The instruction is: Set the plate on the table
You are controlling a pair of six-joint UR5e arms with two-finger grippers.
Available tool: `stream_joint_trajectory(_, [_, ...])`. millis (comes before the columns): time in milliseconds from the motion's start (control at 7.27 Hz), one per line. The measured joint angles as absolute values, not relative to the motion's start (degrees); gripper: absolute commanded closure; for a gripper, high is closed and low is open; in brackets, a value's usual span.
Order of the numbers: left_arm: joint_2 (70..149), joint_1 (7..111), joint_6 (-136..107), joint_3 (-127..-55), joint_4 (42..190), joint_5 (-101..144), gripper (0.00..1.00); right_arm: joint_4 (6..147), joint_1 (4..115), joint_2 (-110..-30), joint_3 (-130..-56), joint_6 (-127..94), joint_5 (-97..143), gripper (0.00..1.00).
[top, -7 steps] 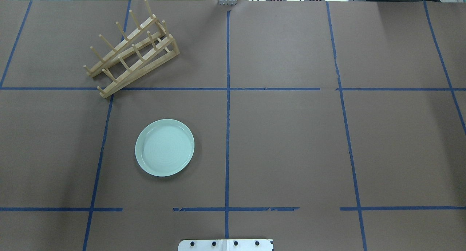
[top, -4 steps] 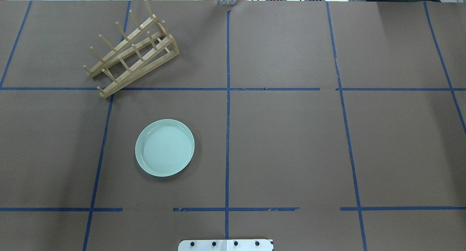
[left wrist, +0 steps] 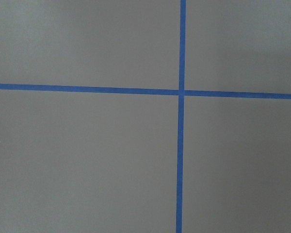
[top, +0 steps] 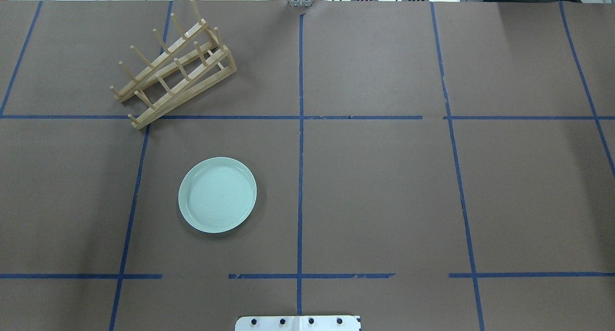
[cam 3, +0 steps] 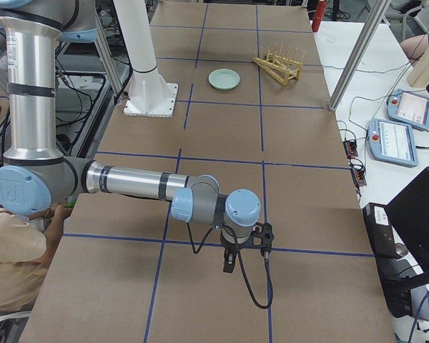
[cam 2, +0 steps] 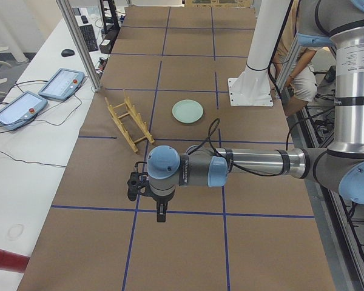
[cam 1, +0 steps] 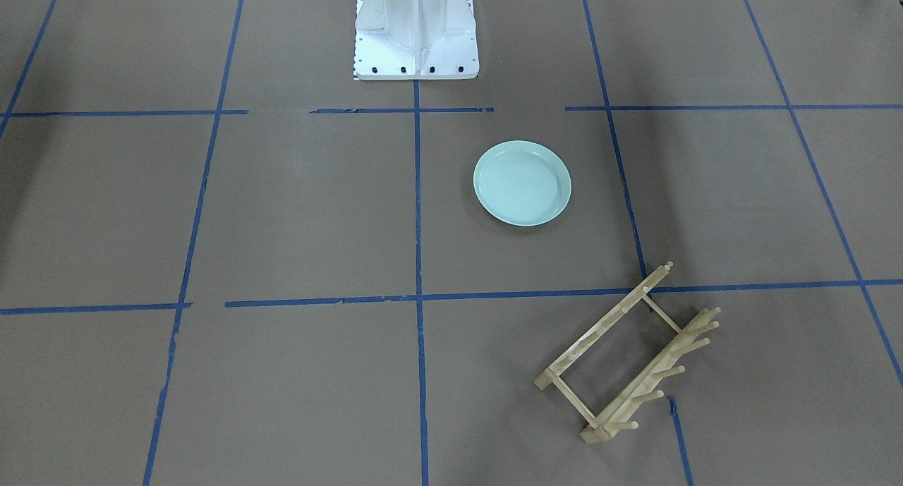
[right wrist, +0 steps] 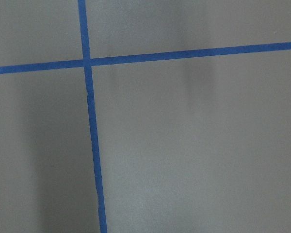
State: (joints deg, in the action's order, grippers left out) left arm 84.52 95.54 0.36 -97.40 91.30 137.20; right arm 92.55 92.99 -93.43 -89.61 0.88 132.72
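Green plate [top: 217, 195] flat on table [top: 384, 201], far from left gripper [cam 2: 161, 216], right gripper [cam 3: 228, 264] — whether spread, cannot tell.

The left gripper [cam 2: 161, 213] is seen only in the exterior left view, dark, and whether its jaws are parted cannot be told. The same holds for the right gripper [cam 3: 227, 263], seen only in the exterior right view. The white robot base [top: 298, 323] is cut off by the overhead view's bottom edge and by the front-facing view's top edge. An operator [cam 2: 303, 73] is partly hidden behind the left arm [cam 2: 255, 162].
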Motion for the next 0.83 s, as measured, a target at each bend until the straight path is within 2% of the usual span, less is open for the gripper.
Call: stream_joint_trajectory(825, [85.0,95.4,4.3,-98.6,84.0,136.9,0.0,92.5,93.0,-93.4,-89.6,0.9,132.7,0.0])
